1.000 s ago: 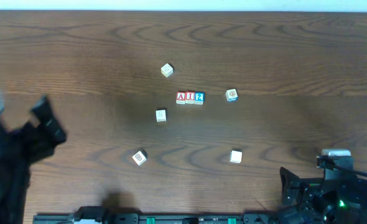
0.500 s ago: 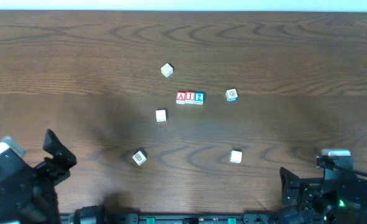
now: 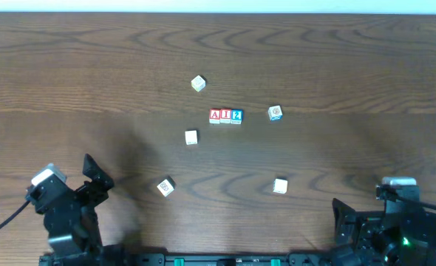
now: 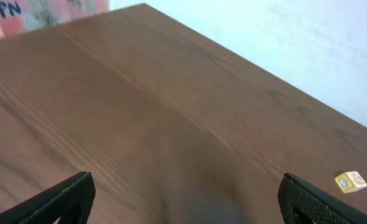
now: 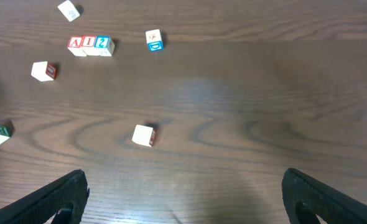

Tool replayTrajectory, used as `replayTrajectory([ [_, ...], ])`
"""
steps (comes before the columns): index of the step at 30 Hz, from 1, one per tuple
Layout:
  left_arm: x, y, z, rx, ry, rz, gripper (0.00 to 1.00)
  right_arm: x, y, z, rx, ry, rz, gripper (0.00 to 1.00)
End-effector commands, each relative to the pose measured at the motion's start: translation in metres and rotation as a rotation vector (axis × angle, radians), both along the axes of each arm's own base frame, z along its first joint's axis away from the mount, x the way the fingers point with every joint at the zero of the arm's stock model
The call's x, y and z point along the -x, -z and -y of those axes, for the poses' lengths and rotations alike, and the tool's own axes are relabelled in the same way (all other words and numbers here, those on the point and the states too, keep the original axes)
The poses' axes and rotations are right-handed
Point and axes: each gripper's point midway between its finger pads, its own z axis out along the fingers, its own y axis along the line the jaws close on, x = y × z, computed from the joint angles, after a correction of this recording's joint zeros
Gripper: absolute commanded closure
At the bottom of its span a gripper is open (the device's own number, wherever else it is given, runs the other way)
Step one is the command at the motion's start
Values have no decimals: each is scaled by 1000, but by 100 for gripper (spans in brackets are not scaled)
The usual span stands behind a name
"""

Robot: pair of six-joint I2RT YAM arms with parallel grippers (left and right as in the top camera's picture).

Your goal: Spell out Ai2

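Note:
Three small blocks reading A [image 3: 216, 115], I [image 3: 226, 115] and 2 [image 3: 236, 116] stand touching in a row at the table's middle. The row also shows in the right wrist view [image 5: 91, 44]. My left gripper [image 4: 186, 199] is open and empty, well above the front left of the table [image 3: 94, 177], far from the row. My right gripper [image 5: 183, 199] is open and empty at the front right corner [image 3: 341, 216]. Neither gripper touches a block.
Loose blocks lie around the row: one behind it [image 3: 198, 83], one to its right [image 3: 275, 112], one at its left front [image 3: 191, 137], and two nearer the front [image 3: 165, 186] [image 3: 280, 185]. One yellow-faced block shows in the left wrist view [image 4: 350, 181].
My left arm has come down from the left edge and drawn back to the front left of the table. The right arm and the blocks have not moved.

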Motion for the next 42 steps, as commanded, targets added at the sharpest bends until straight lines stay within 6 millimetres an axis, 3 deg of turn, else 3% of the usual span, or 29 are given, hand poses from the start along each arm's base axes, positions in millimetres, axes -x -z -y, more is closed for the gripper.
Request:
replayTrajectory([
  [1, -5, 15, -1, 29, -12, 22, 5, 0, -1, 0, -5, -1, 3, 1],
  [16, -14, 72, 1, 47, 7, -44, 5, 0, -1, -1, -5, -1, 3, 1],
  [26, -14, 97, 9, 72, 47, -93, 5, 0, -1, 0, -5, -1, 3, 1],
  [42, -15, 98, 10, -8, 93, -127, 4, 0, -1, -1, -5, -1, 3, 1],
])
